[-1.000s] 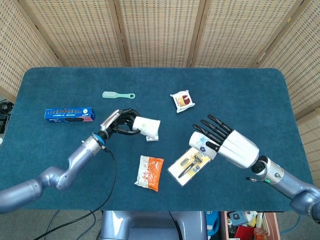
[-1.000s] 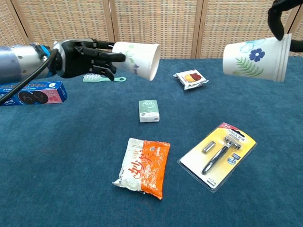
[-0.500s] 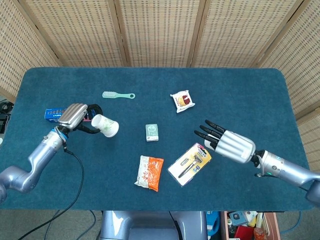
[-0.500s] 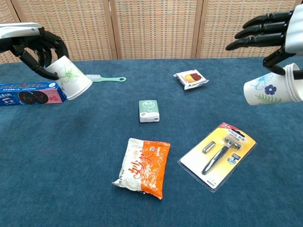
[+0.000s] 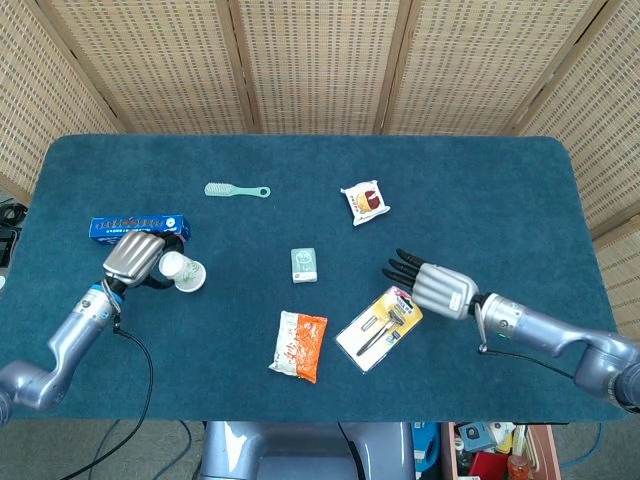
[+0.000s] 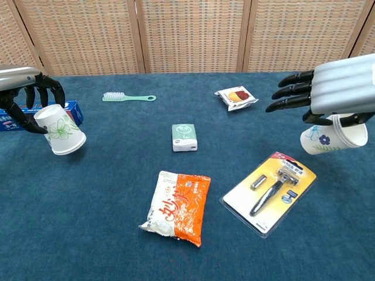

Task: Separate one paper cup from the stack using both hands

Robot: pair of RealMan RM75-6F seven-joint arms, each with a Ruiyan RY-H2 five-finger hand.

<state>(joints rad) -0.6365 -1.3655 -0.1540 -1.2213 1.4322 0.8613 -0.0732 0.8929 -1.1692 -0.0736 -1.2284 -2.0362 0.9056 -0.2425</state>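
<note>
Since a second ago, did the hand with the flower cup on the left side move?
Yes. The left hand carried its paper cup left and down, from above the small green box to beside the blue box.

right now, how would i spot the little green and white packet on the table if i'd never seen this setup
Start at the blue table and look to its middle. The green and white packet lies flat there, alone, between the teal brush and the orange snack bag. It is the smallest item, with a face printed on it.

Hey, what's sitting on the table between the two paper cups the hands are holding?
In the chest view, between the left cup and the right cup, the small green-and-white box lies nearest the line; the rest is bare cloth.
</note>
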